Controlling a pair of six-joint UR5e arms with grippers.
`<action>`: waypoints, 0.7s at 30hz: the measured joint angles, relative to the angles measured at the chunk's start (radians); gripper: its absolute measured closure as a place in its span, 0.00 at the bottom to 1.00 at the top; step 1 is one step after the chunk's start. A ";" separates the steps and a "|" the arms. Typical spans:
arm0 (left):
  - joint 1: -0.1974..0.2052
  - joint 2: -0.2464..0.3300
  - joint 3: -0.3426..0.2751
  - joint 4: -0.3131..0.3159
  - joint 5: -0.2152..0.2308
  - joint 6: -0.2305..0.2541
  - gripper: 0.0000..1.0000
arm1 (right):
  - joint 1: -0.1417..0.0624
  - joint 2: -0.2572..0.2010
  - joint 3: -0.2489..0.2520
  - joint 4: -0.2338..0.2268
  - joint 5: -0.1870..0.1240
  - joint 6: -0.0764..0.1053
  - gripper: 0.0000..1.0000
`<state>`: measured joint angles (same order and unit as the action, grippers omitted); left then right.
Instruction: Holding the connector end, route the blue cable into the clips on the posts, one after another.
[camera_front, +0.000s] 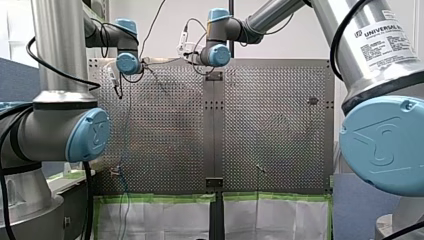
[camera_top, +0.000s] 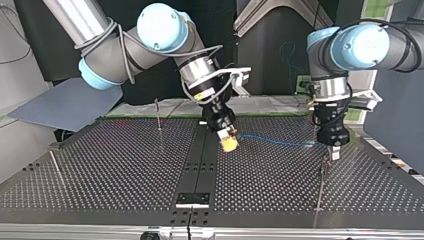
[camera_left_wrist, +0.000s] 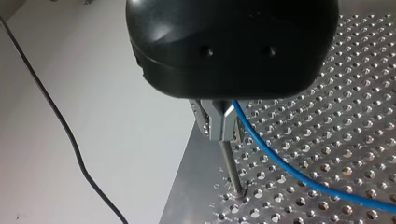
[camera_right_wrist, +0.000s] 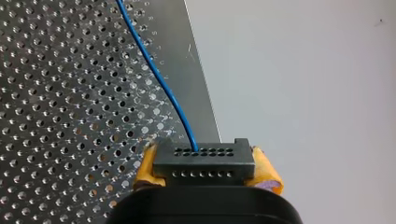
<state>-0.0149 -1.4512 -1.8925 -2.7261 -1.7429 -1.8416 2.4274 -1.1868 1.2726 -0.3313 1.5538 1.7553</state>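
**At the 3 o'clock post: next clip in hand**

Over at 3 o'clock in the top view, my left gripper (camera_left_wrist: 219, 125) hung right on top of a post (camera_left_wrist: 232, 170). Its metal fingers were clenched together and, as far as the left wrist view showed, pinched the cable (camera_left_wrist: 289, 170), which came out of them beside the post's tip. From there the cable ran slack above the tabletop (camera_top: 110, 170) toward the middle of the top view. There my right gripper (camera_top: 229, 142) had its yellow pads clamped on the black connector (camera_right_wrist: 203, 161), held clear of the surface.

I judged this to be a later step, seating the cable at this post. Whether it already sat in a clip here I could not tell; the clip itself was hidden by the fingers. The next move would call for a small press down at the post while my right arm kept light tension. Then the connector would be carried on to the remaining posts (camera_top: 158, 114), which stood at 9 to 11 o'clock, well apart from both grippers and with no cable near them.

The tabletop was a perforated metal plate with a dark strip (camera_top: 200, 160) down its middle. Green tape (camera_front: 150, 197) edged pale sheeting at 6 o'clock in the front view, and a grey panel (camera_top: 65, 102) leaned at 9 o'clock in the top view.
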 joint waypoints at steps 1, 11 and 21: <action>0.002 0.000 0.000 0.000 0.002 -0.001 1.00 | -0.001 0.000 0.000 -0.001 0.000 0.001 1.00; 0.037 -0.017 0.000 0.003 0.006 -0.006 1.00 | -0.005 0.001 0.000 -0.002 -0.004 0.003 1.00; 0.119 -0.018 0.000 0.012 0.074 -0.011 1.00 | -0.005 0.003 0.000 -0.008 -0.017 0.001 1.00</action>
<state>0.1043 -1.4689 -1.8926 -2.7146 -1.6692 -1.8529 2.4228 -1.1837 1.2726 -0.3392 1.5365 1.7568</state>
